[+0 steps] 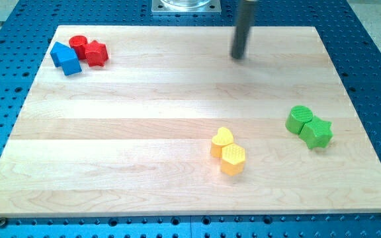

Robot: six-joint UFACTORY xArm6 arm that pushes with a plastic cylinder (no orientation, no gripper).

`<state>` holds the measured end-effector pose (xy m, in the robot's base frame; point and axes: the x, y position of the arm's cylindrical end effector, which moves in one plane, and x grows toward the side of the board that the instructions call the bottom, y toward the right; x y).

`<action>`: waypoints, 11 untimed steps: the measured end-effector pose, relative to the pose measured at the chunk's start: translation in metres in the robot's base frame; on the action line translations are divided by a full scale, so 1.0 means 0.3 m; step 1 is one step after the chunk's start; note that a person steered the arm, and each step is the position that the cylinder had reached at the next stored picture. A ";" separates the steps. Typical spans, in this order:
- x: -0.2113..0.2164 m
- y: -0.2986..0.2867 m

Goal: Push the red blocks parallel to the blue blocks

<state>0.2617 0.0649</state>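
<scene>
The red blocks, a red cylinder (78,45) and a red star-shaped block (96,53), are found touching at the far left of the wooden board (144,119), just beside 2 blue blocks (65,57). My tip (237,56) is seen a little right of centre, well apart from every block. No claw is carried. A yellow heart (221,140) and yellow hexagon (233,159) are seen near centre; a green cylinder (300,119) and green star (317,132) right.

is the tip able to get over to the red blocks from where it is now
Probably yes. My tip is near the view's top, well right of the red cylinder and red star-like block. Only bare board lies between. The blue blocks sit on their far left side, out of the way.
</scene>
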 end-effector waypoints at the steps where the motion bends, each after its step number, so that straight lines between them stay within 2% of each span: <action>1: -0.168 -0.291; 2: -0.230 -0.432; 3: -0.230 -0.549; 4: -0.232 -0.858; 5: -0.233 -1.032; 6: -0.232 -1.039; 8: -0.069 -1.056; 10: -0.053 -1.079; 11: 0.012 -1.079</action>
